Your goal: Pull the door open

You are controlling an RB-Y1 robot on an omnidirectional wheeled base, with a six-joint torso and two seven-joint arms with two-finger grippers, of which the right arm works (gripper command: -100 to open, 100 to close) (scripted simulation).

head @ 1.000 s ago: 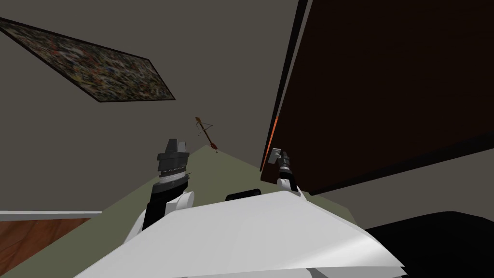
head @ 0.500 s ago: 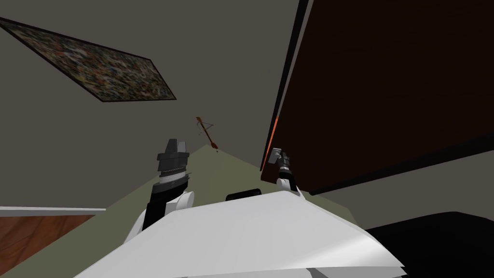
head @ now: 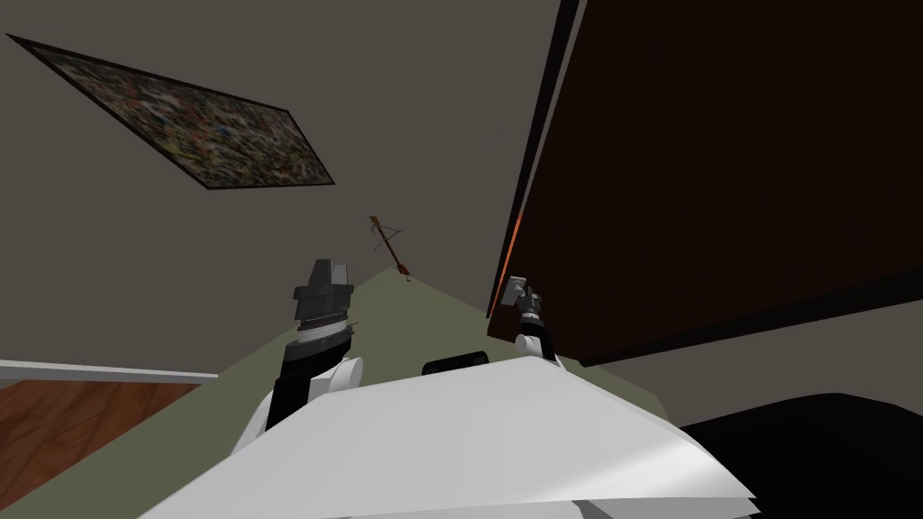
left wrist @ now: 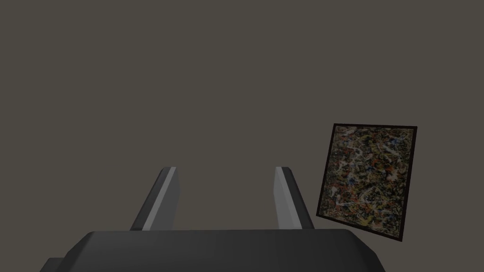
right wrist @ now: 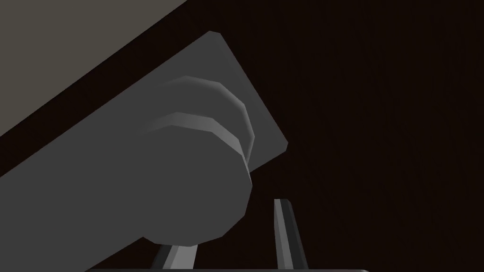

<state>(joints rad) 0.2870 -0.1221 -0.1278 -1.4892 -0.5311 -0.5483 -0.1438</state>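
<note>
A dark brown door (head: 721, 162) fills the right of the head view and stands ajar, with a thin orange strip along its near edge. Its grey handle plate (head: 514, 288) sits low on that edge. My right gripper (head: 523, 299) is at the plate. In the right wrist view the round grey knob (right wrist: 189, 189) juts from the plate (right wrist: 85, 156) against the door (right wrist: 378, 118). My right gripper (right wrist: 227, 212) is open at the knob, one finger half hidden under it and the other finger (right wrist: 282, 231) just beside it. My left gripper (head: 326, 266) is raised and open (left wrist: 224, 170), holding nothing.
A framed speckled painting (head: 198, 126) hangs on the grey wall to the left. A small brown object (head: 389, 245) leans where wall meets the green floor (head: 406, 315). Wood flooring (head: 72, 423) lies at the lower left. A black area (head: 811, 450) lies at the lower right.
The painting, the brown object and the wood floor have slid right in the head view while door and handle keep their place. I am turning, and the door comes with my right gripper.
</note>
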